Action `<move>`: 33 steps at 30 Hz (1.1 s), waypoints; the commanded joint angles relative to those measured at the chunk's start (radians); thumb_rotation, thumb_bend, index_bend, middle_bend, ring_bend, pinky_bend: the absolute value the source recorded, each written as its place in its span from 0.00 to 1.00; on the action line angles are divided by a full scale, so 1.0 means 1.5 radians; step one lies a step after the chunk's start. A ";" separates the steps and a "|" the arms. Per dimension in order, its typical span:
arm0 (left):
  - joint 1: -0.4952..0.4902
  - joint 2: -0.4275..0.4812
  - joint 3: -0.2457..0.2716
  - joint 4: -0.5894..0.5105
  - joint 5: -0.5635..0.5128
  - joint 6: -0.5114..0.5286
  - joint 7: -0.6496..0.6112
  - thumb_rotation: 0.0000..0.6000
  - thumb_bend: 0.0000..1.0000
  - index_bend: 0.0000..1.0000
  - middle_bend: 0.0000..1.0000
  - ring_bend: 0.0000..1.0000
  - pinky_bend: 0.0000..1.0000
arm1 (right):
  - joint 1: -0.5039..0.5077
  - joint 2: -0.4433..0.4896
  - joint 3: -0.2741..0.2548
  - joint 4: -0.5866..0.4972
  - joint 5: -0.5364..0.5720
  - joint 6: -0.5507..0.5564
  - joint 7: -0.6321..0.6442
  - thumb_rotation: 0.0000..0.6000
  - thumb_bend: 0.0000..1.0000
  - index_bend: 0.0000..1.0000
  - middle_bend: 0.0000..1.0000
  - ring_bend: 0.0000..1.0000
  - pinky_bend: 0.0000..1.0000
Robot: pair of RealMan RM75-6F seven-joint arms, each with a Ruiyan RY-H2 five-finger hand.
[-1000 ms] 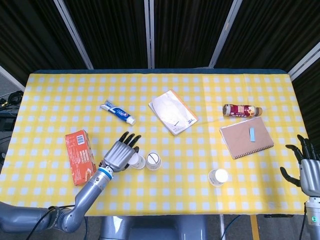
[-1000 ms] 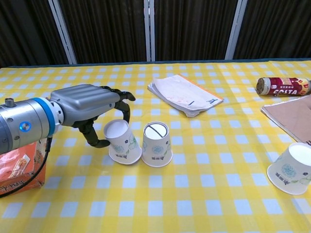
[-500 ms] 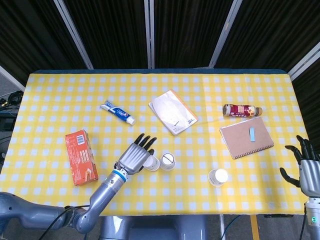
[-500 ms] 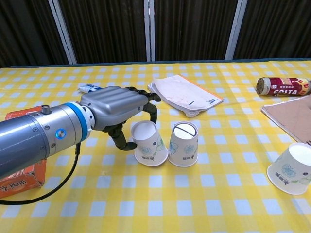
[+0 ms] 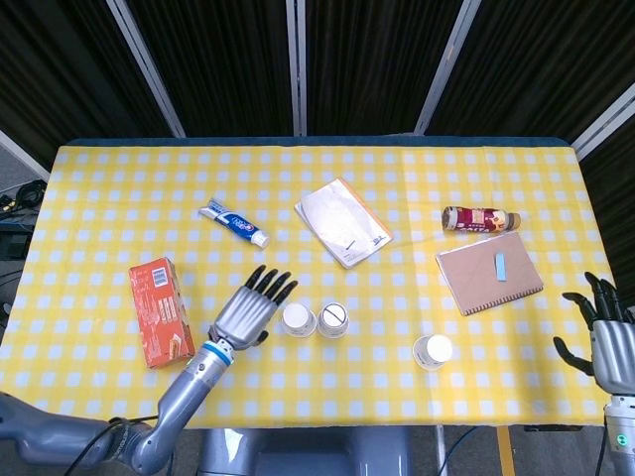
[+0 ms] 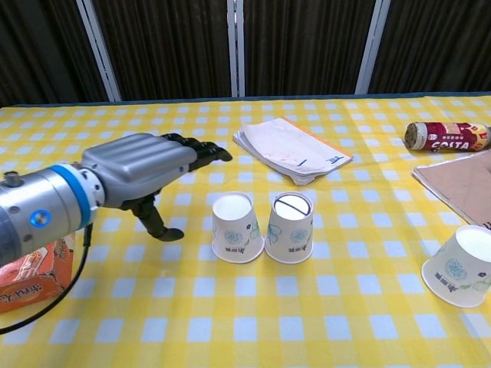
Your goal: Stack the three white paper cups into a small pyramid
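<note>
Now left hand (image 6: pixel 146 165) fingers apart, holding nothing, beside two touching upside-down cups (image 6: pixel 236 228), right hand (image 5: pixel 613 342) spread, empty.

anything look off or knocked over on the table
The bottle near the notebook lies on its side. The third cup stands upside down, apart from the two upside-down cups standing side by side. Nothing looks spilled or damaged.
</note>
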 commanded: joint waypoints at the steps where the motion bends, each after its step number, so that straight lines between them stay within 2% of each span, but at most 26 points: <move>1: 0.048 0.053 0.042 -0.033 0.067 0.058 -0.034 1.00 0.25 0.00 0.00 0.00 0.00 | -0.001 0.001 -0.002 -0.005 -0.004 0.002 -0.003 1.00 0.16 0.25 0.02 0.00 0.24; 6: 0.136 0.138 0.109 -0.054 0.176 0.171 -0.095 1.00 0.25 0.00 0.00 0.00 0.00 | 0.001 0.001 -0.011 -0.020 -0.018 0.001 -0.019 1.00 0.12 0.21 0.01 0.00 0.23; 10: 0.198 0.197 0.150 -0.050 0.241 0.243 -0.142 1.00 0.25 0.00 0.00 0.00 0.00 | 0.006 0.002 -0.020 -0.037 -0.034 -0.007 -0.029 1.00 0.10 0.17 0.00 0.00 0.13; 14: 0.269 0.267 0.187 -0.034 0.294 0.314 -0.238 1.00 0.25 0.00 0.00 0.00 0.00 | 0.030 0.006 -0.037 -0.086 -0.066 -0.043 -0.076 1.00 0.10 0.16 0.00 0.00 0.10; 24: 0.320 0.315 0.180 -0.014 0.339 0.345 -0.323 1.00 0.25 0.00 0.00 0.00 0.00 | 0.084 0.003 -0.043 -0.204 -0.062 -0.133 -0.205 1.00 0.14 0.25 0.00 0.00 0.09; 33: 0.337 0.334 0.164 -0.015 0.363 0.323 -0.344 1.00 0.25 0.00 0.00 0.00 0.00 | 0.122 -0.027 -0.046 -0.264 0.017 -0.213 -0.307 1.00 0.18 0.29 0.00 0.00 0.09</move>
